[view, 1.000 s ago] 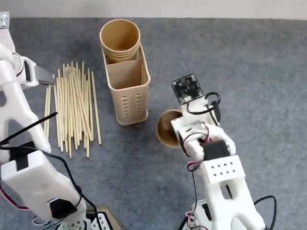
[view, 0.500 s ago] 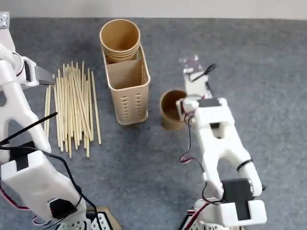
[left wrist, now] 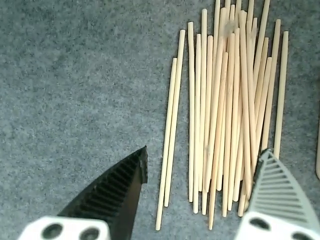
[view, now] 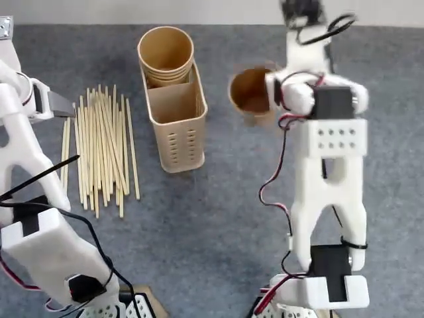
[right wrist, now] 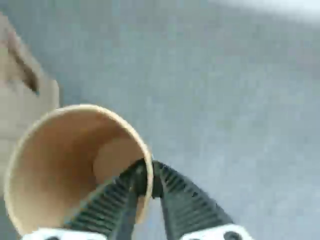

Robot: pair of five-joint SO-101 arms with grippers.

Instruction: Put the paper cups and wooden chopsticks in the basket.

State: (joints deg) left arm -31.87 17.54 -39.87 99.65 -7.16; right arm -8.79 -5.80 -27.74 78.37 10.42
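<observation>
High view: the basket (view: 182,142) has a stack of cups (view: 165,56) in its far compartment. The right gripper (right wrist: 148,172) is pinched on the rim of another cup (right wrist: 65,165), near the basket. The left gripper (left wrist: 204,151) hangs spread wide over the chopsticks (left wrist: 225,110), which lie on the table beside the basket.

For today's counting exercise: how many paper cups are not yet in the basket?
1. The paper cup, pinched at its rim by the right gripper, is beside the basket. The stacked cups sit nested in the basket's end compartment; nothing suggests hidden ones.
</observation>
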